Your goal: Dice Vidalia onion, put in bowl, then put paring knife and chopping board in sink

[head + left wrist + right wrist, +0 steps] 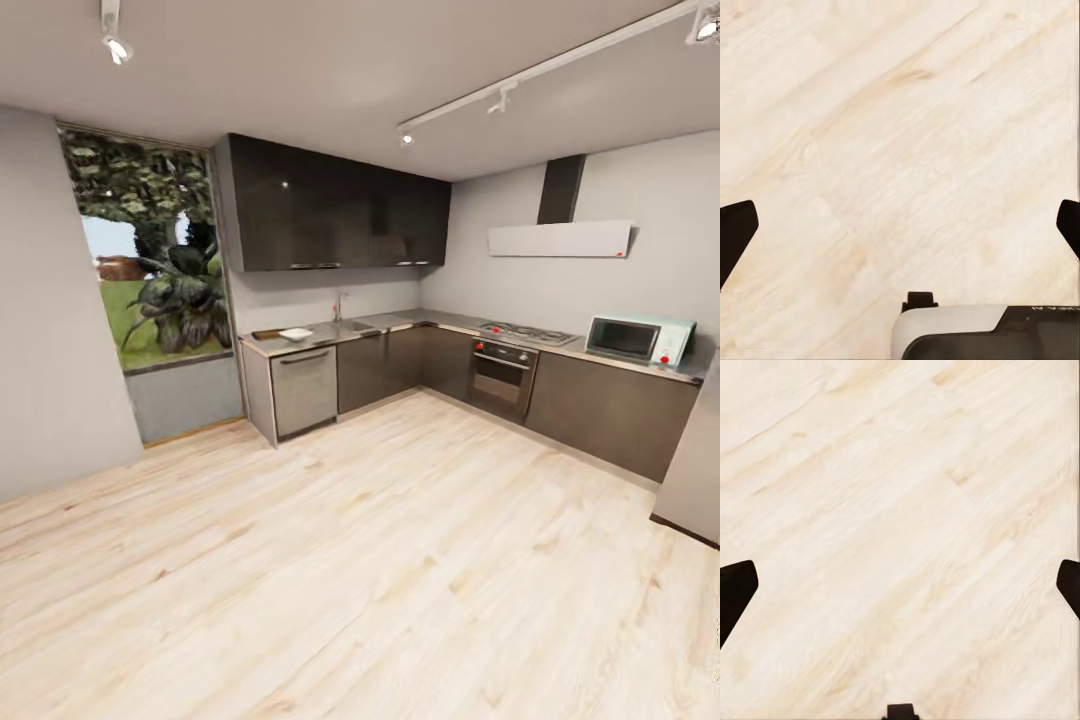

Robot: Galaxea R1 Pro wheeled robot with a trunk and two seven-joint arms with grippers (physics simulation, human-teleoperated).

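Observation:
Across the room, the grey countertop (400,322) runs along the far wall on dark cabinets. The white square bowl (296,334) sits near its left end, with the dark chopping board (266,335) just left of it. The sink (352,327) with its chrome tap (339,304) lies right of the bowl. The onion and the paring knife are too small to make out from here. My left gripper (900,232) stands open over bare wooden floor, its dark fingertips (735,232) at the frame edges. My right gripper (900,592) is likewise open above the floor.
Light wooden floor (350,560) stretches between me and the cabinets. A dishwasher (303,388) fronts the counter's left end; an oven (503,376) with hob and a teal microwave (638,339) stand to the right. A large window (150,260) is on the left wall.

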